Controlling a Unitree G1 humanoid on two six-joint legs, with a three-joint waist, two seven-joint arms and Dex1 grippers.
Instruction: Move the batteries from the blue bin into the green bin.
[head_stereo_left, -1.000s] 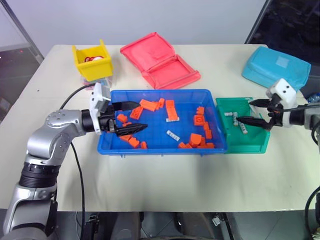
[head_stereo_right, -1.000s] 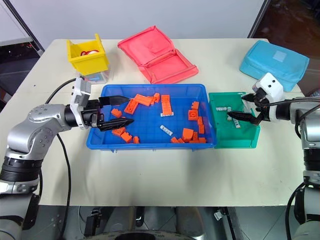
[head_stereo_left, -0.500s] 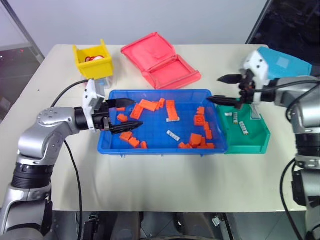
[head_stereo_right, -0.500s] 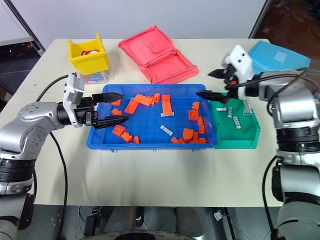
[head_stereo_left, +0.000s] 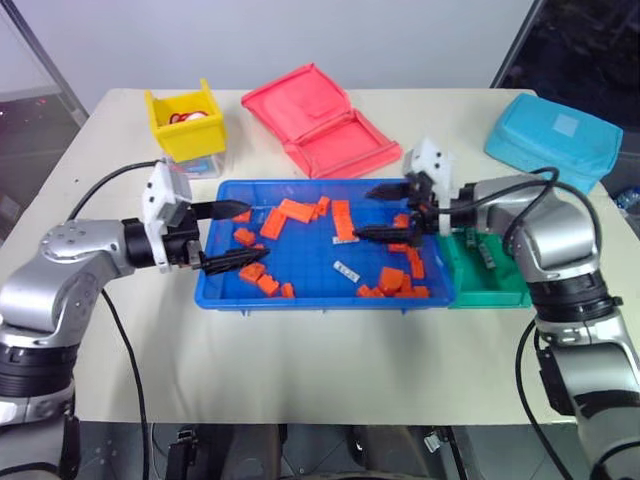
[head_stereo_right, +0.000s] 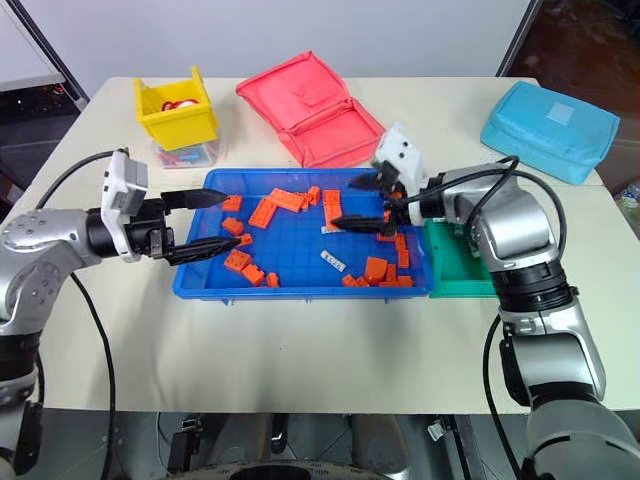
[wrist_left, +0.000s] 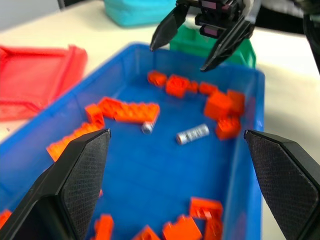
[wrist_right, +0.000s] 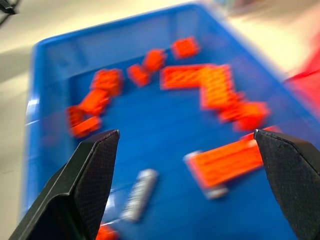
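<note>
Blue bin (head_stereo_left: 300, 292) search step: right gripper (head_stereo_left: 378, 213), jaws spread and empty, hangs above batteries (head_stereo_left: 346, 270); next, it should descend onto one below its fingertips.

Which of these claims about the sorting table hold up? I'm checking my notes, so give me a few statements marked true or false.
1. The right hand is open and empty over the blue bin. True.
2. No battery is left in the blue bin. False: a battery lies on its floor among the orange blocks.
3. The green bin stands against the blue bin's right end. True.
4. The left hand is shut on an orange block. False: it is open and holds nothing.
5. The yellow bin sits inside the blue bin. False: it stands on the table beyond it.
</note>
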